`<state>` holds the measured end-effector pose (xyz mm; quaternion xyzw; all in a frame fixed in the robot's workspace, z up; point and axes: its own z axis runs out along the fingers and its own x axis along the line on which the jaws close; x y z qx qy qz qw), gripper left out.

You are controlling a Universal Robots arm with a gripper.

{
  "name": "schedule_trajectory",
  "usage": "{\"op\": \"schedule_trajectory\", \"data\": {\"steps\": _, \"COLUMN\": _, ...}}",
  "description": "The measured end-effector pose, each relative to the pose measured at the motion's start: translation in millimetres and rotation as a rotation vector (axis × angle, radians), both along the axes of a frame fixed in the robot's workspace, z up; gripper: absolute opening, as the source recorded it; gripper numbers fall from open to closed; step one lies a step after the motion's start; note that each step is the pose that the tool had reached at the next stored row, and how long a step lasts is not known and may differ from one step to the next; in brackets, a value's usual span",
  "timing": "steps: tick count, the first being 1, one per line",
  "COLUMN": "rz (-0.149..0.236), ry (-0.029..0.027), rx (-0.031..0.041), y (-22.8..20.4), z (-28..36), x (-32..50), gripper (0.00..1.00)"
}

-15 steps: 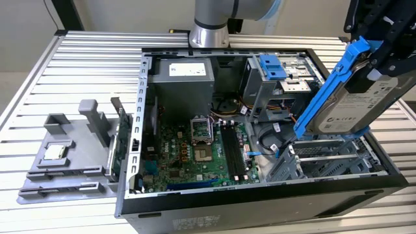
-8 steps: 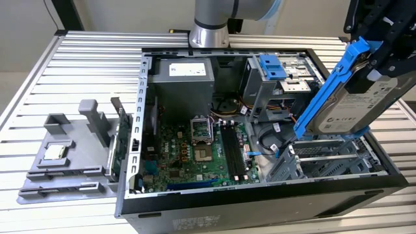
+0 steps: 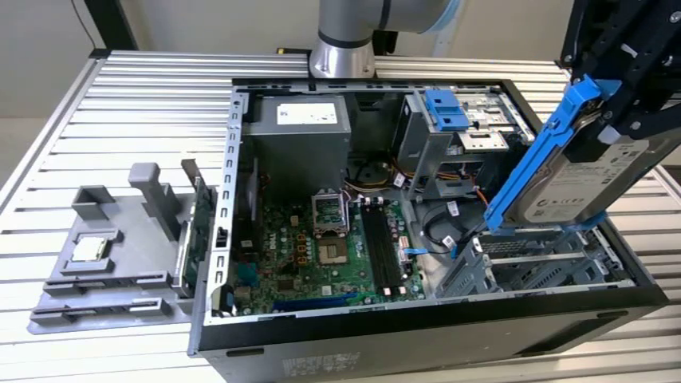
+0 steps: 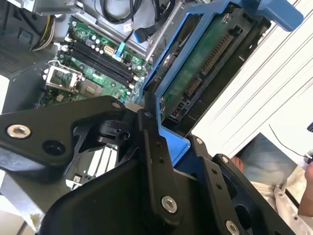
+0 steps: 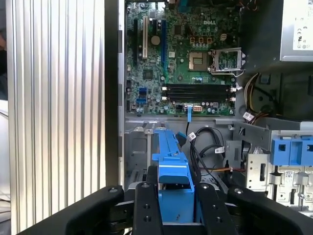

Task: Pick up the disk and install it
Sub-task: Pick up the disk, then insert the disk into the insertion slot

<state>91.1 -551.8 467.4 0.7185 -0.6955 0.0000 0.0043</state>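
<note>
The black pincer [image 3: 620, 120] is clenching the flat silver-grey disk [image 3: 596, 187] with its white label and blue plastic bracket. In the first wrist view its fingers [image 5: 146, 208] are pressing on either side of the bracket. The disk is hanging tilted from the pincer, its lower end reaching down to the open black-and-grey computer case [image 3: 426, 335]; whether it is touching the metal there cannot be told. In the second wrist view the disk [image 4: 203, 63] is showing its green circuit-board underside and connector row, stretching out ahead of the pincer's black links. Directly beneath the pincer, a grey metal drive bay [image 3: 532, 263] is sitting in the corner of the case. Beyond the bay, the green motherboard [image 3: 319, 255] is lying flat on the case floor, and a grey drive cage with a blue front [image 3: 452, 120] is standing beside it. Well apart from the pincer, past the far wall of the case, a grey plastic fixture [image 3: 117, 247] is resting on the ribbed aluminium tabletop [image 3: 139, 104], carrying a small square silver chip [image 3: 91, 249].
</note>
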Motion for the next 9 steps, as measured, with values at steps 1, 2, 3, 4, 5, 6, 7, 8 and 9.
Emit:
{"op": "schedule_trajectory", "data": {"steps": 1, "rz": 0.0, "ry": -0.0015, "rx": 0.0, "y": -0.4, "z": -1.3, "x": 0.0, "gripper": 0.0}}
{"op": "schedule_trajectory", "data": {"steps": 2, "rz": 0.0, "ry": -0.0015, "rx": 0.0, "y": -1.0, "z": -2.7, "x": 0.0, "gripper": 0.0}}
{"op": "schedule_trajectory", "data": {"steps": 3, "rz": 0.0, "ry": -0.0015, "rx": -0.0001, "y": -1.8, "z": -4.1, "x": 0.0, "gripper": 0.0}}
{"op": "schedule_trajectory", "data": {"steps": 4, "rz": 0.0, "ry": -0.0016, "rx": -0.0001, "y": -2.6, "z": -5.5, "x": 0.0, "gripper": 0.0}}
{"op": "schedule_trajectory", "data": {"steps": 5, "rz": 0.0, "ry": -0.0017, "rx": -0.0001, "y": -3.3, "z": -6.8, "x": 0.0, "gripper": 0.0}}
{"op": "schedule_trajectory", "data": {"steps": 6, "rz": 0.0, "ry": -0.0022, "rx": -0.0001, "y": -3.9, "z": -8.3, "x": 0.0, "gripper": 0.0}}
{"op": "schedule_trajectory", "data": {"steps": 7, "rz": 0.0, "ry": -0.0023, "rx": -0.0001, "y": -4.4, "z": -9.7, "x": 0.1, "gripper": 0.0}}
{"op": "schedule_trajectory", "data": {"steps": 8, "rz": 0.0, "ry": -0.0026, "rx": 0.0003, "y": -5.2, "z": -11.2, "x": 0.2, "gripper": 0.0}}
{"op": "schedule_trajectory", "data": {"steps": 9, "rz": 0.0, "ry": -0.0029, "rx": 0.0006, "y": -6.1, "z": -12.4, "x": 0.3, "gripper": 0.0}}
